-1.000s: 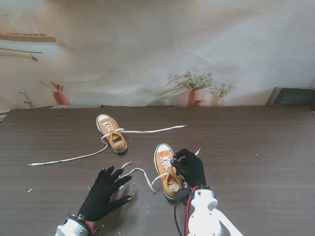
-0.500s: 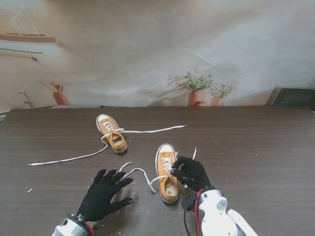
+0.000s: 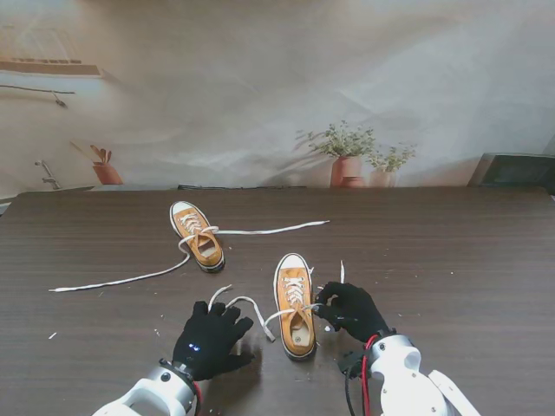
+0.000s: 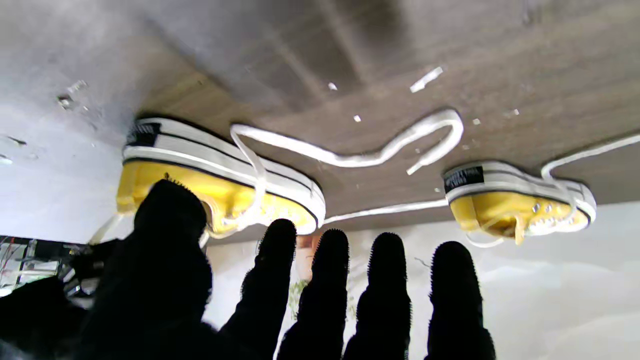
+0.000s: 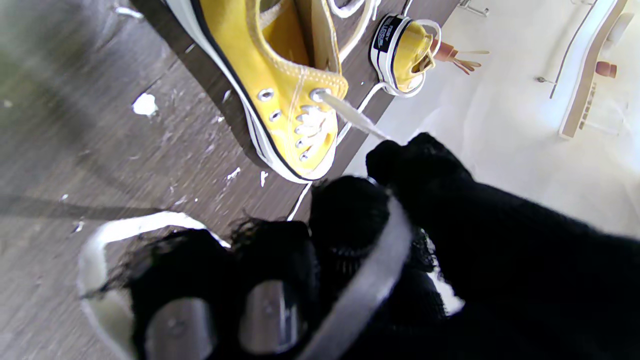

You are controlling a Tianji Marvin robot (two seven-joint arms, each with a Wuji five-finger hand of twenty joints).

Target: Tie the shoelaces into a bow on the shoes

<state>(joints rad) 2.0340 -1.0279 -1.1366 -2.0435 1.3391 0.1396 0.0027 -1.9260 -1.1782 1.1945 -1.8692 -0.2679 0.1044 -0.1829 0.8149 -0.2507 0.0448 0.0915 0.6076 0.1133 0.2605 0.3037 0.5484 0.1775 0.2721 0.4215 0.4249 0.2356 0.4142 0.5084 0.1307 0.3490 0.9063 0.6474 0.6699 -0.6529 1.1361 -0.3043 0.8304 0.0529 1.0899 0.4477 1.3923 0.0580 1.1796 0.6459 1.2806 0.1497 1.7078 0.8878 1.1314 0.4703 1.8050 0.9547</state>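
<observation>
My left hand [image 3: 211,338] hovers palm-down, fingers [image 4: 384,280] spread, left of the near shoe [image 3: 295,305]; my right hand's [image 3: 349,310] fingers [image 5: 415,155] pinch its lace [image 5: 352,116].

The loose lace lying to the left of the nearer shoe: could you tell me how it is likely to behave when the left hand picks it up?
The loose lace will probably be floppy: it lies in curves on the table. It looks flat and thin, so pinching it off the surface may be fiddly. One end is threaded into the nearer shoe, so a hard pull could drag that shoe.
</observation>
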